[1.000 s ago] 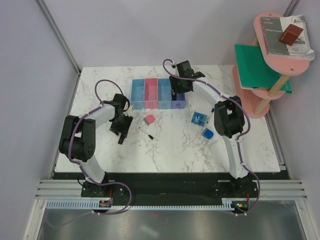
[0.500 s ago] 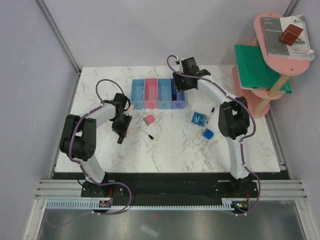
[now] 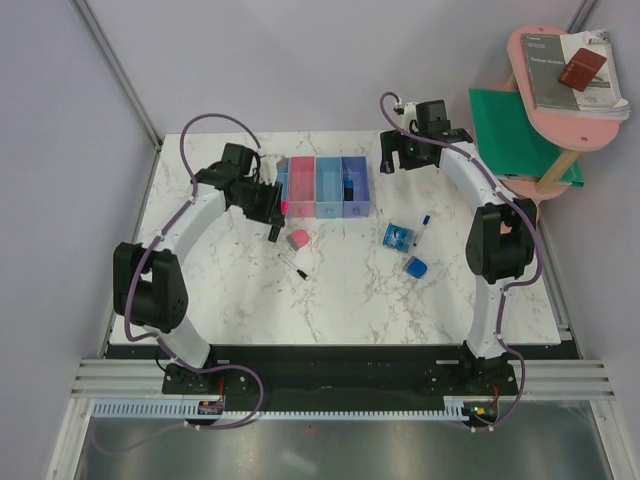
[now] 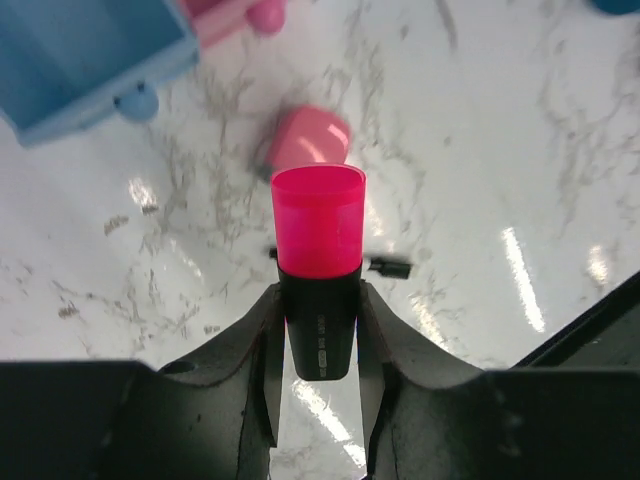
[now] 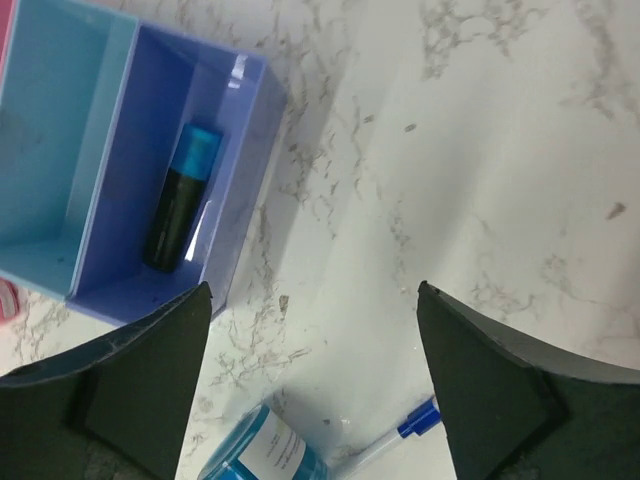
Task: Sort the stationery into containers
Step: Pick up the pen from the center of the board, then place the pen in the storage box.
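Your row of four small joined plastic bins (image 3: 328,187) sits at the far middle of the marble table (image 3: 200,290). The purple-blue end bin (image 5: 130,120) holds a teal-capped black marker (image 5: 178,205) lying flat.

Your left gripper (image 4: 318,340) is clamped on the pink-tipped black marker (image 4: 318,270), which it holds over the table just beside the left light blue bin (image 4: 80,50). Beneath it lie the pink-grey eraser (image 4: 305,140) and the thin black-capped white pen (image 3: 293,265).

Your right gripper (image 5: 310,300) hangs with its jaws wide apart, holding nothing, beyond the purple-blue bin. The blue blocks (image 3: 398,237) and the blue-capped white marker (image 3: 423,226) lie to the right of the bins.
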`<state>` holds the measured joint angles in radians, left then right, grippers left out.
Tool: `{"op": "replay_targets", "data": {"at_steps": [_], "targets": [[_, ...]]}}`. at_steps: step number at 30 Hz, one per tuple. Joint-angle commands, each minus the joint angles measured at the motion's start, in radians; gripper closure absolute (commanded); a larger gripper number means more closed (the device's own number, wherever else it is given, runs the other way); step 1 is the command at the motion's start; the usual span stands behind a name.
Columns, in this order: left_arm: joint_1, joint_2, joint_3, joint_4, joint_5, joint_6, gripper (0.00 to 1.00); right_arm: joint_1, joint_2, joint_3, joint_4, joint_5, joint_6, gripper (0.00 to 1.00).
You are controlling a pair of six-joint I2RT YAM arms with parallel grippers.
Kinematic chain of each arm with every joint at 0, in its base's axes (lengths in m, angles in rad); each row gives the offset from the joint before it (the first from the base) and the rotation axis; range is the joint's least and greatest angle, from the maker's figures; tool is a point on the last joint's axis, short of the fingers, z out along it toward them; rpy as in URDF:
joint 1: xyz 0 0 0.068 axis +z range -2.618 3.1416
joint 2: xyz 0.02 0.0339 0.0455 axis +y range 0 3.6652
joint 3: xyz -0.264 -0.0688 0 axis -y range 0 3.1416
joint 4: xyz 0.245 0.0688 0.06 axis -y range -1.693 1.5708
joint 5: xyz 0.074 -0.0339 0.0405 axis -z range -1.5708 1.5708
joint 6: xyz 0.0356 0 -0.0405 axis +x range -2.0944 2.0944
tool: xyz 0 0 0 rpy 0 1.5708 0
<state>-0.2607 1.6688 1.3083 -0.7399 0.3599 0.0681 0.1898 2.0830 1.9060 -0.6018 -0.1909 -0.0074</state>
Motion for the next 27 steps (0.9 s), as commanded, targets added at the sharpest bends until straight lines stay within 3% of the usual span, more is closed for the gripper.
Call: {"op": "replay_targets", "data": {"at_steps": [1,5,16,27], "targets": [[-0.005,0.017,0.178,0.023,0.189,-0.051,0.98,0.025,-0.035,-0.053,-0.056,-0.123,-0.101,0.04],[-0.011,0.112,0.319,0.102,0.278,-0.137,0.98,0.025,-0.061,-0.097,-0.058,-0.099,-0.126,0.02],[-0.060,0.393,0.511,0.404,0.404,-0.388,0.98,0.023,-0.164,-0.238,-0.079,-0.070,-0.204,0.02],[-0.106,0.583,0.669,0.557,0.413,-0.550,0.98,0.008,-0.258,-0.381,-0.075,-0.024,-0.258,0.02]]}}
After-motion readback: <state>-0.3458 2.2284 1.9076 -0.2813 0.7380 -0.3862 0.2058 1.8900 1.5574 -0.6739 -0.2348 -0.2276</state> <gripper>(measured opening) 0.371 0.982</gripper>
